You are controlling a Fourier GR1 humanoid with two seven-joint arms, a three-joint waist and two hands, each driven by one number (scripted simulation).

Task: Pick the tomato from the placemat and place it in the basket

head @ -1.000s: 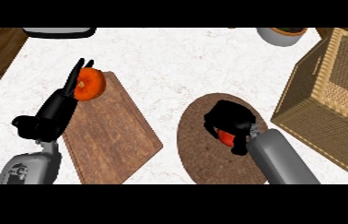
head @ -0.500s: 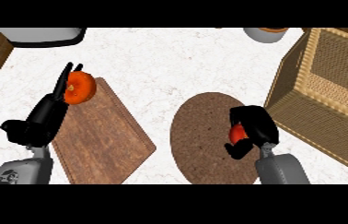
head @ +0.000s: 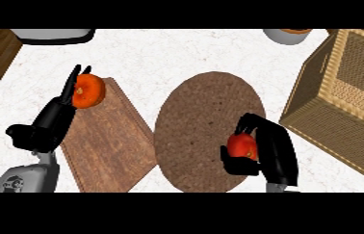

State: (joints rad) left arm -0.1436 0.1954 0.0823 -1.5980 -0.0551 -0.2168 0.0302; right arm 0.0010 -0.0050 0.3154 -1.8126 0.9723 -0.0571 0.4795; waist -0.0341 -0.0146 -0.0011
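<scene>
- Your right hand [head: 266, 149] has its black fingers and thumb curled round the red round tomato [head: 241, 145], clamped on it from the right side.
- The tomato sits over the near right edge of the brown round woven placemat [head: 206, 112]; from straight above you cannot tell for sure whether it is lifted clear of the mat or just touching it.
- You are at the carry step: the pick looks done, the placing is not yet done.
- The tan wicker basket [head: 334, 93] stands to the right and a little farther away, just beside the placemat's right edge, its tall woven wall facing the hand.
- Your next move calls for raising the tomato high enough to clear that wall, taking it right and away over the rim, and parting the fingers only once it is above the opening.
- Watch the near corner of the basket; the forearm could brush it if you go across low.
- Your left hand [head: 53, 120] rests at the left edge of the brown wooden cutting board [head: 113, 141], fingers straight and together, pointing away, their tips beside an orange round fruit [head: 89, 90] at the board's far left corner. Leave it there.
</scene>
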